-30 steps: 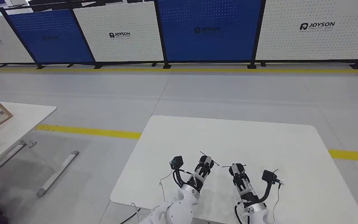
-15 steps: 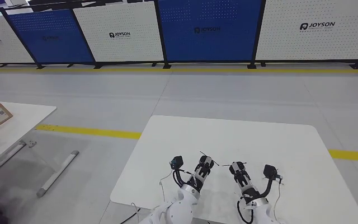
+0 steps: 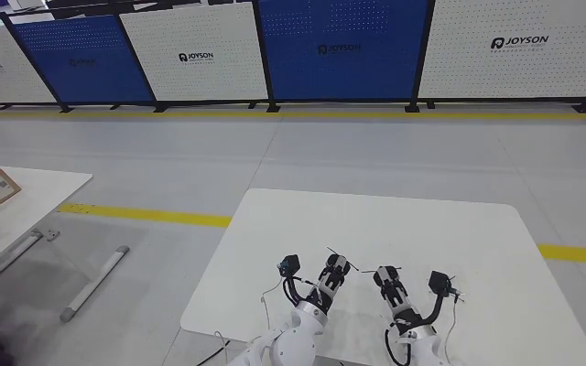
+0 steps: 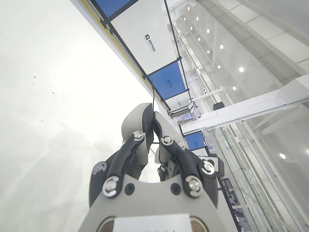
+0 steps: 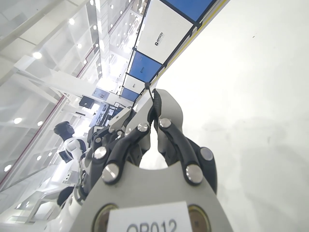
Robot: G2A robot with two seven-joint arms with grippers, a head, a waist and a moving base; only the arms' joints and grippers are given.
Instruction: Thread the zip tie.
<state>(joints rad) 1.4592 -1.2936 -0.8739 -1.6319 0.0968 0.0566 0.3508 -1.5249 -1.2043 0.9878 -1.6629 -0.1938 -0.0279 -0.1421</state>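
The zip tie is a thin black strip. My left gripper [image 4: 153, 112] is shut on it, and its pointed tail [image 4: 153, 90] sticks out past the fingertips. My right gripper [image 5: 154, 98] is shut on a second zip tie, with the small square head [image 5: 146, 86] poking out beyond its pads. Seen from above, the left gripper [image 3: 338, 263] and right gripper [image 3: 385, 273] sit close together above the near part of the white table [image 3: 385, 220], both pointing away from me. The two ties nearly meet between the grippers, with a small gap.
The white table top stretches bare beyond both grippers, with its near left edge [image 3: 206, 306] close to the left arm. Another table [image 3: 37, 197] stands off to the left across the floor. Blue and white panels [image 3: 343, 50] line the far side of the room.
My right arm has shifted slightly toward the left gripper. The left arm has held still, and both grips are unchanged.
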